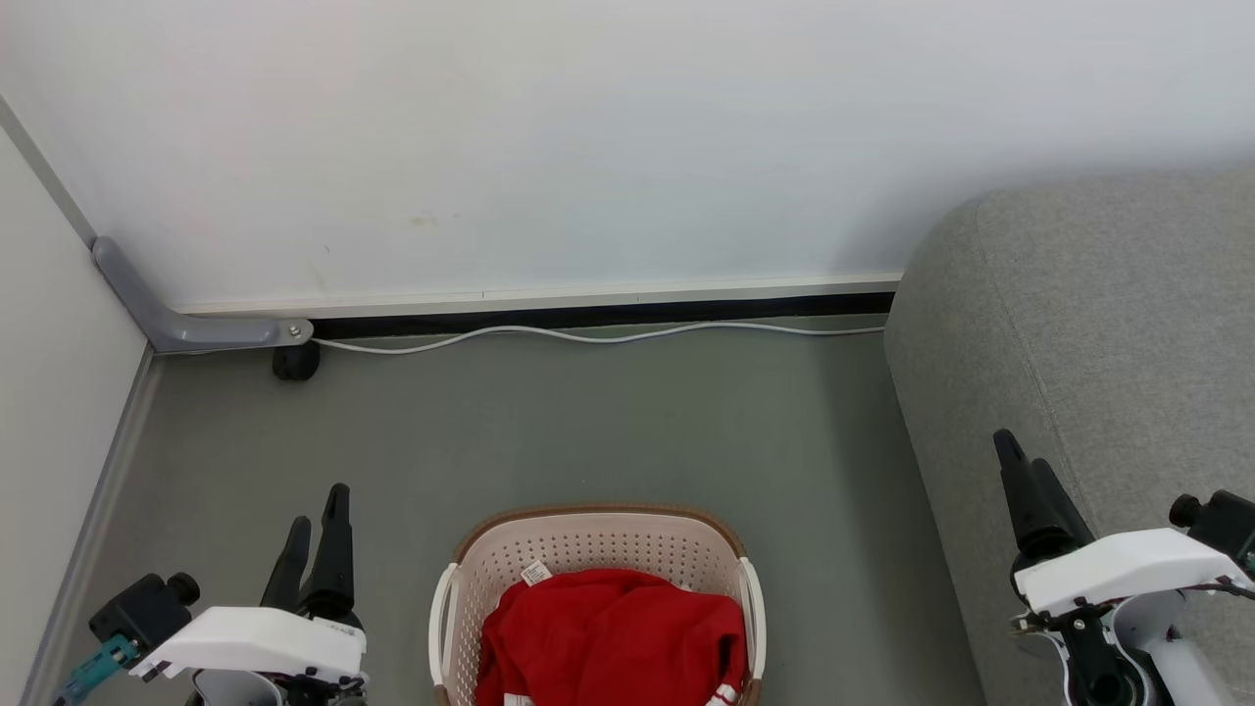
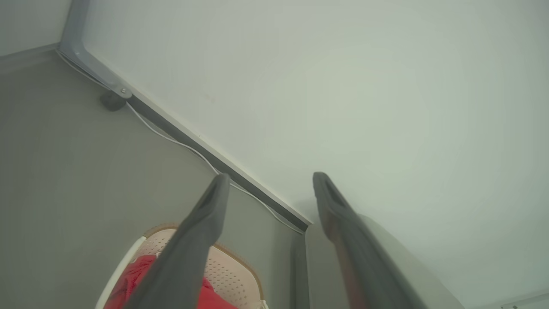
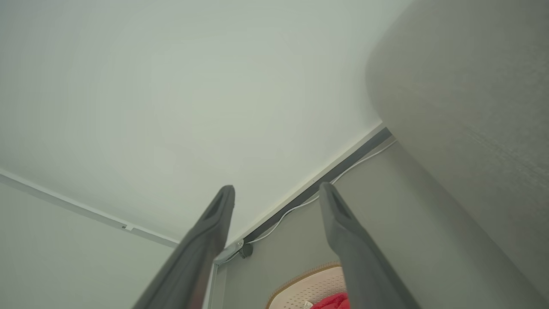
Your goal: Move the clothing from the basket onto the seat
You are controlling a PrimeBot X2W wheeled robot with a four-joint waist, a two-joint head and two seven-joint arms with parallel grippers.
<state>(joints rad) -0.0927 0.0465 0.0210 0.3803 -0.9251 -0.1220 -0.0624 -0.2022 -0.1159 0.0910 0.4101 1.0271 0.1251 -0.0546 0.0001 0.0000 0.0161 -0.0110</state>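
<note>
Nothing has been moved across yet. With both grippers empty and all the red fabric in the basket, this looks like the opening reach.

The seat [image 1: 1079, 343], a big grey woven sofa with a rounded edge, rises just beside the right gripper [image 1: 1020, 453], on its outer side and beyond its tips. The basket [image 1: 598, 512] is cream with perforated walls, a brown rim and white side handles. It sits on the floor [image 1: 588, 422] between the two grippers, below their fingertips and nearer the robot than either pair. The left gripper [image 1: 319, 510] stands well apart from the basket on its far side from the seat. Both pairs of jaws stand wide apart with nothing between them, and each wrist view shows a clean gap between its two fingers.

The next move probably calls for one arm to swing inward and dip into the basket. Its jaws should stay apart until they straddle a raised fold, and only then close. The right arm seems the handier choice, since the seat lies on its side.

The clothing [image 1: 613, 637] is a soft, bright red heap, crumpled and covering most of the basket's bottom that shows. I cannot tell how many garments it holds. White striped trim [image 1: 724, 694] peeks out at the heap's near corner, toward the right gripper. A small white tag [image 1: 535, 573] lies at its far edge, against the back wall.
</note>
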